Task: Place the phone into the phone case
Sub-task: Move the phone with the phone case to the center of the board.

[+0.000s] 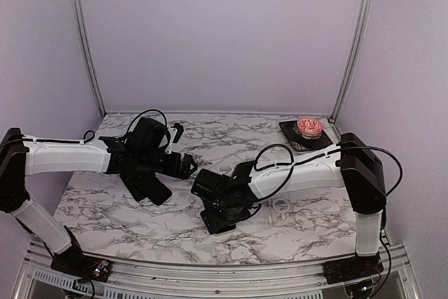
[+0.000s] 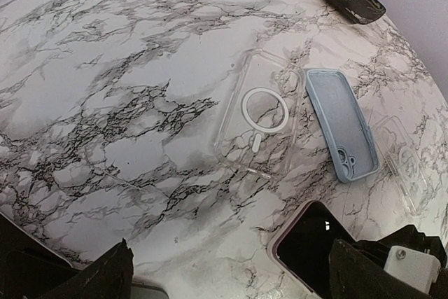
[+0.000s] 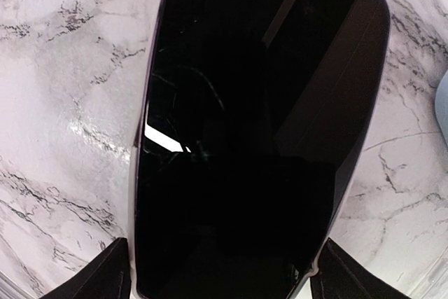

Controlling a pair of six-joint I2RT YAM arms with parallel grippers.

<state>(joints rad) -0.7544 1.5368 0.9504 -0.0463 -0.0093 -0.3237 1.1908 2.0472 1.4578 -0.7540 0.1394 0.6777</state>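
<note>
The phone (image 3: 245, 138), black screen up with a pale pink rim, fills the right wrist view. My right gripper (image 3: 220, 267) is shut on its near end, one finger on each long side. In the top view that gripper (image 1: 213, 204) is at mid-table with the phone (image 1: 218, 223) below it. A clear case with a white ring (image 2: 262, 113) lies flat beside a blue case (image 2: 339, 120). A phone corner (image 2: 308, 243) shows near them. My left gripper (image 2: 231, 267) is open and empty, just left of the cases (image 1: 183, 166).
A second clear case (image 2: 404, 162) lies right of the blue one, and its ring shows in the top view (image 1: 280, 204). A red-patterned bowl (image 1: 309, 127) sits on a black tray (image 1: 294, 138) at the back right. Walls close the back and sides.
</note>
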